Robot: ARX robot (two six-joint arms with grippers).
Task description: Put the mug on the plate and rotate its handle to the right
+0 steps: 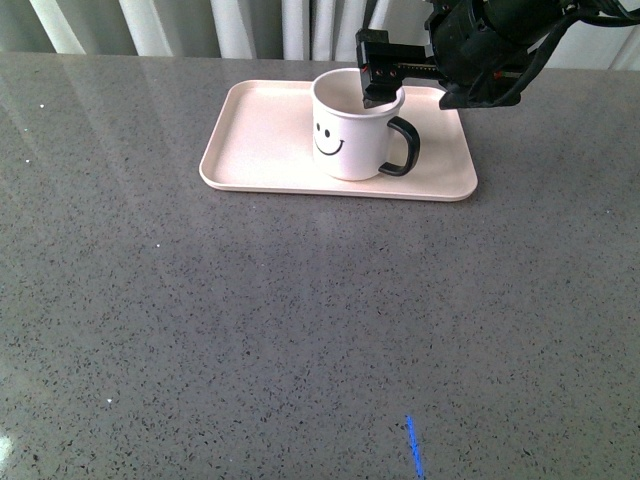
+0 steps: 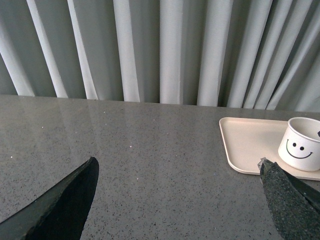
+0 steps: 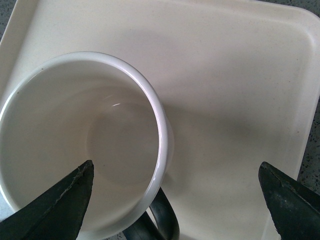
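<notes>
The white mug (image 1: 352,133) with a black smiley face stands upright on the pale pink plate (image 1: 260,150). Its black handle (image 1: 404,148) points right. My right gripper (image 1: 385,85) is open just above the mug's back rim. In the right wrist view, one finger (image 3: 60,202) is over the mug's cream inside (image 3: 80,145) and the other (image 3: 290,200) is outside over the plate (image 3: 240,80); the handle (image 3: 162,215) shows between them. My left gripper (image 2: 177,172) is open and empty over bare table, the mug (image 2: 301,145) and plate (image 2: 247,142) off to one side.
The grey speckled table (image 1: 250,320) stretches wide in front of the plate. Pale curtains (image 2: 165,50) hang behind the table's far edge. A short blue mark (image 1: 413,447) lies near the front edge.
</notes>
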